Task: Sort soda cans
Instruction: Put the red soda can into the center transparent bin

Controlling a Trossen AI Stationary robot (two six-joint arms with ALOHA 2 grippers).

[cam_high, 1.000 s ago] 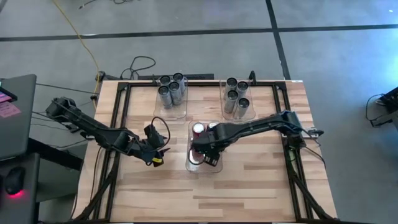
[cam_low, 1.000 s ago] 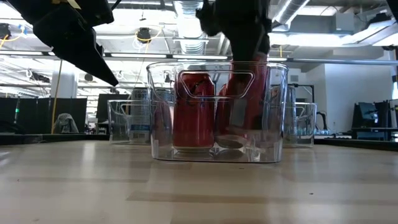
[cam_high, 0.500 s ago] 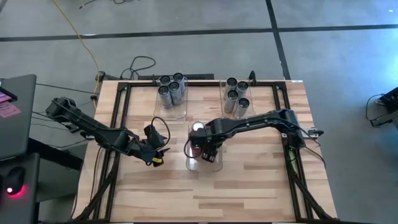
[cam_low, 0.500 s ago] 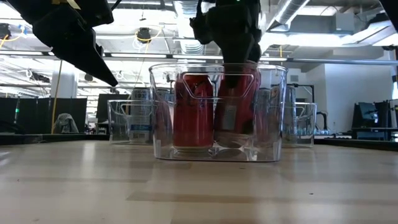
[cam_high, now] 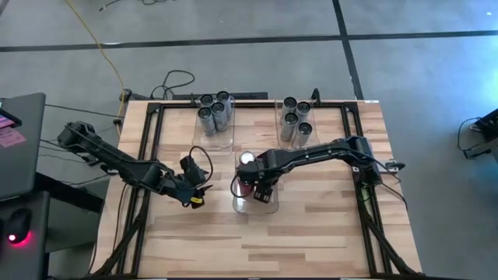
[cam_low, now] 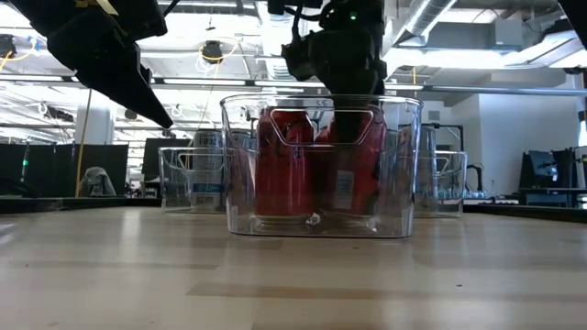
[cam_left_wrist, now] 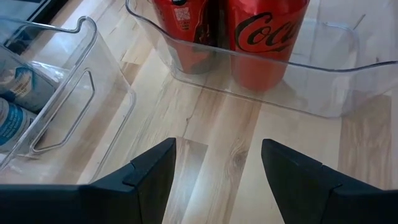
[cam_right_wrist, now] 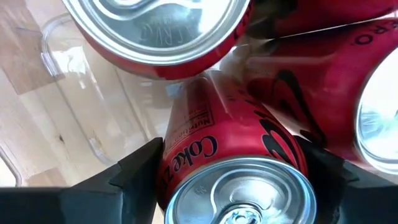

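Right claw (cam_high: pixel 259 189) over clear bin (cam_low: pixel 404 165) at counter centre, fingers either side of red can (cam_right_wrist: pixel 239 168); contact unclear, so cannot tell if clamped. Bin contents half hidden under arm from above; low view shows red cans (cam_low: pixel 284 165) upright inside. Left claw (cam_left_wrist: pixel 217 165) apart, empty, raised beside bin. Silver cans (cam_high: pixel 215 113) in two bins near far edge.

High view: straight down, far. Low view: table-level, near. Wrist views: close. All share clear rectangular plastic bin (cam_high: pixel 268 204) of red cans (cam_low: pixel 286 165).
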